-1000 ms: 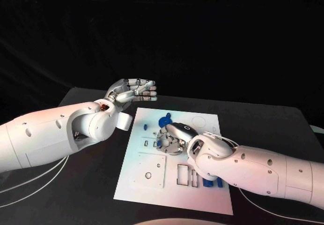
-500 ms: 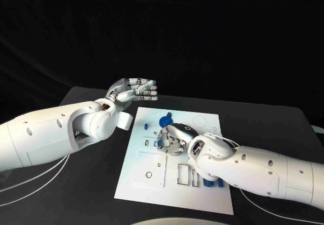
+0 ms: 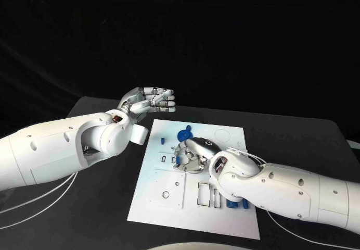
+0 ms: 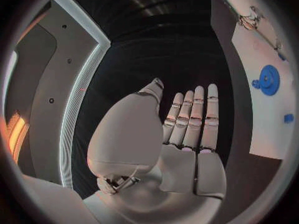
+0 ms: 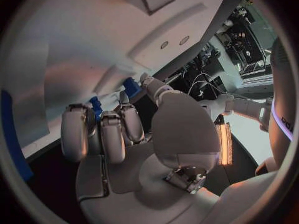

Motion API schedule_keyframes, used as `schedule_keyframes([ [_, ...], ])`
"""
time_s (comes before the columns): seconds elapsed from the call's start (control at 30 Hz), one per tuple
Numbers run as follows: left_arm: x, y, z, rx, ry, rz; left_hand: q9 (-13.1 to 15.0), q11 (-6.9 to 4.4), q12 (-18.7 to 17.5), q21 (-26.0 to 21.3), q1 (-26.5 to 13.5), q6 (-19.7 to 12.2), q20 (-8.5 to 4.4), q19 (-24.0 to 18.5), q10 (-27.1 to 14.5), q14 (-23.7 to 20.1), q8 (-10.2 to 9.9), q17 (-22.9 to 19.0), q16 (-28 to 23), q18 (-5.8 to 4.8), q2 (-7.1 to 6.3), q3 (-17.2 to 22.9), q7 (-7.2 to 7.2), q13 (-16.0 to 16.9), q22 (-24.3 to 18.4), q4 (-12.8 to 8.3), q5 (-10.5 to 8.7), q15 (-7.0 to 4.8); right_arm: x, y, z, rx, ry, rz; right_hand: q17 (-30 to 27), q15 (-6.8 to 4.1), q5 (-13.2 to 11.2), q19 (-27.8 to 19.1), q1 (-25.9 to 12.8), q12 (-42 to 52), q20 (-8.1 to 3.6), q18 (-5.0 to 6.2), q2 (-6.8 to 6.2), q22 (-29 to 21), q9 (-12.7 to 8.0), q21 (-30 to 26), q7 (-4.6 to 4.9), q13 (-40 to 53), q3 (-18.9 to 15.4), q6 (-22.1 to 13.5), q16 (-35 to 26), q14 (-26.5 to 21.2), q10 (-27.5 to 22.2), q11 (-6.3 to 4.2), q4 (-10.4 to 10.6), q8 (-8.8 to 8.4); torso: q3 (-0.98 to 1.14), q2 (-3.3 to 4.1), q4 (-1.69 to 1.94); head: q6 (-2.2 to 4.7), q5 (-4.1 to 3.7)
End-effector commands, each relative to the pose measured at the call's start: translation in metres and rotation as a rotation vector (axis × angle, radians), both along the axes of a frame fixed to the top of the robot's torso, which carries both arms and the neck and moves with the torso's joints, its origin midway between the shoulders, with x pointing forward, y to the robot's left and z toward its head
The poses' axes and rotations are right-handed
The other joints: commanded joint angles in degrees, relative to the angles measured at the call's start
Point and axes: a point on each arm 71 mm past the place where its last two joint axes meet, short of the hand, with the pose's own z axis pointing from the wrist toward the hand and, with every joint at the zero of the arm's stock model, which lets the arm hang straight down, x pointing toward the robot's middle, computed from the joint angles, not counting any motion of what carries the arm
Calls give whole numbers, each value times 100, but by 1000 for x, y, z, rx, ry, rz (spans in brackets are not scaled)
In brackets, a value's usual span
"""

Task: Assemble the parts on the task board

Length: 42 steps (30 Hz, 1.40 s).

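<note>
**Right hand down on the board's left-centre sockets; left hand idle**

My right hand (image 3: 193, 155) sits low over the task board (image 3: 225, 211), at about centre of the head view, fingers curled down toward the small cut-outs left of the board's middle. In the right wrist view its fingertips (image 5: 79, 129) are bunched close to the white surface, with a small blue part (image 5: 132, 87) just past them. I cannot tell whether that piece is pinched or merely touched, so I won't call it held.

To do this seating step well, I'd judge the move wants slow, straight-down pressure with the wrist level, so the piece does not cock in its socket, and no sideways drag across the plate.

Outward from the hand: a blue gear (image 3: 182, 135) lies just above it, toward the board's upper left, with a small blue peg (image 3: 161, 140) to its left. At lower centre, a blue block (image 3: 237, 203) sits beside the rectangular slots, partly under my right forearm.

My left hand (image 3: 149, 100) hangs raised at upper left, off the board, fingers held out nearly straight in the head view and holding nothing.
</note>
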Motion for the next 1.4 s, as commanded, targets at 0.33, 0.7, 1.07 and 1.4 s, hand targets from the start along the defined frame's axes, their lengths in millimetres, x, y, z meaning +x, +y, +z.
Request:
schedule_keyframes([
  [0.33,2,0,-2,77,-14,-62,23,-76,121,56,-40,102,-37,60,272,147,38,92,31,86,-4,-35,150,42,6,32,-35,-44,-7,-18,23,167,-83,-7,1243,154,199,-102,284,-186,112,55,53,345,-112,-159,148,-118,-472,-446,-44,525,-267,138,192,-292,17,-28,-6,-17,26],
  [0.7,7,5,-14,309,26,-108,429,-734,1315,2094,-442,883,-974,1867,1646,2594,691,2755,3741,41,71,89,-425,813,1036,27,-7,-889,7,-95,71,360,43,-154,942,93,606,-294,386,-170,71,137,241,83,-40,-492,67,-148,-516,-147,-139,451,-279,67,360,-93,30,-131,-57,-49,36],
  [1.07,1,0,-37,765,218,-253,1925,-986,4772,5210,-1633,268,-1139,2059,903,3283,2339,6380,6867,-229,82,85,-621,3609,4332,71,-6,-1088,24,-175,90,400,108,-381,946,89,632,-278,352,-185,64,131,224,99,-42,-480,68,-174,-552,-183,-141,452,-301,67,412,-93,67,-207,-60,-122,24],
  [1.4,2,-13,-43,1168,244,-356,2306,-1068,6319,5603,-1956,190,-1163,2134,1553,3416,2816,6712,7082,-294,45,-45,-717,5168,4871,72,-24,-1154,31,-199,91,428,126,-444,658,87,631,-519,418,-467,58,223,219,-215,-31,-864,67,-531,-575,-213,-242,377,-630,60,452,-58,87,-217,-74,-165,33],
])
